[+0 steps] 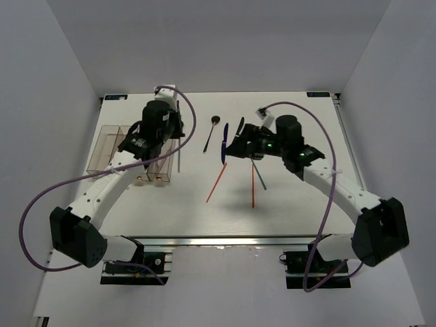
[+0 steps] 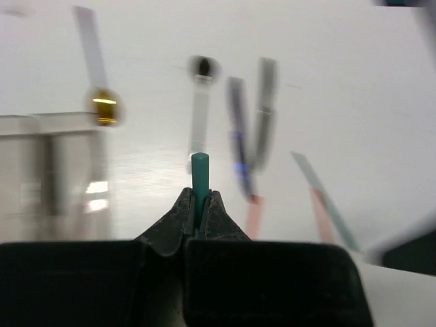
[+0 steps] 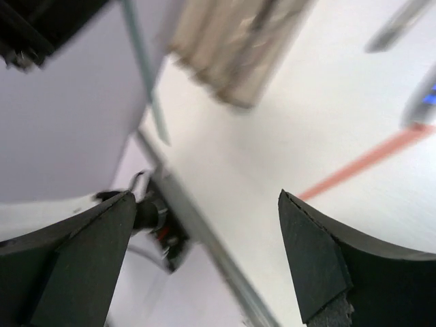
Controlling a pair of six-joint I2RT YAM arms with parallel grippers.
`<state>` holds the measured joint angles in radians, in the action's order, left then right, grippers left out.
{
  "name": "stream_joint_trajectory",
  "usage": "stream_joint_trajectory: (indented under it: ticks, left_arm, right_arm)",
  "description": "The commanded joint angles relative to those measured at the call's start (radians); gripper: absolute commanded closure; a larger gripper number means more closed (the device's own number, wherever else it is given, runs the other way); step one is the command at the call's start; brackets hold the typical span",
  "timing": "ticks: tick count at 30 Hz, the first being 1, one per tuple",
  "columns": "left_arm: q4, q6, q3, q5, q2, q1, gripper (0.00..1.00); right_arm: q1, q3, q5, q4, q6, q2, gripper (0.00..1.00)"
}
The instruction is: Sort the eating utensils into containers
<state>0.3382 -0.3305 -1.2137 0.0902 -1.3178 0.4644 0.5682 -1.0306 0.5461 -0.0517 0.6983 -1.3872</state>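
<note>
Smoky-brown plastic containers (image 1: 109, 144) sit at the left of the top view on the white table (image 1: 204, 218). The left end effector (image 1: 172, 125) is above their right end, and a thin dark stick beside it is probably the teal chopstick (image 1: 178, 153). At centre lie the black spoon (image 1: 211, 133), the blue knife (image 1: 225, 143), the orange-red chopsticks (image 1: 216, 182) and a second teal chopstick (image 1: 259, 177), with the right end effector (image 1: 240, 145) hovering over them. The left wrist view is blurred, but the jaws are pinched on the teal chopstick, its tip at mid-frame and the containers at the left edge. In the right wrist view the fingers (image 3: 310, 266) stand wide apart on nothing, with an orange-red chopstick at right. The step looks like delivery of the chopstick. Next it needs lining up lengthwise over one bin before release.
</note>
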Motion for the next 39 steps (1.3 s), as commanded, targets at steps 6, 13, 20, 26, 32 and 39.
stream_joint_trajectory:
  ticks: [6, 13, 20, 26, 32, 39]
  left_arm:
    - [0.076, 0.527, -0.105, 0.412, -0.22, -0.199, 1.0]
    - [-0.01, 0.548, -0.158, 0.229, -0.351, -0.317, 1.0]
    - [-0.146, 0.559, -0.02, 0.27, -0.368, -0.32, 0.95]
    - [-0.142, 0.51, -0.032, 0.287, -0.393, -0.331, 0.58]
    - [-0.097, 0.467, -0.009, 0.329, -0.345, -0.331, 0.43]
    - [0.021, 0.332, -0.004, 0.286, -0.186, -0.329, 0.36]
  right_arm:
    - [-0.128, 0.066, -0.153, 0.253, -0.233, 0.192, 0.11]
    - [-0.137, 0.142, -0.143, 0.248, -0.295, 0.232, 0.11]
    - [-0.139, 0.162, -0.121, 0.194, -0.286, 0.197, 0.11]
    - [-0.136, 0.139, -0.2, 0.234, -0.295, 0.142, 0.11]
    - [-0.094, 0.006, -0.568, 0.461, -0.374, -0.041, 0.11]
    - [-0.07, -0.092, -0.613, 0.54, -0.503, -0.268, 0.5]
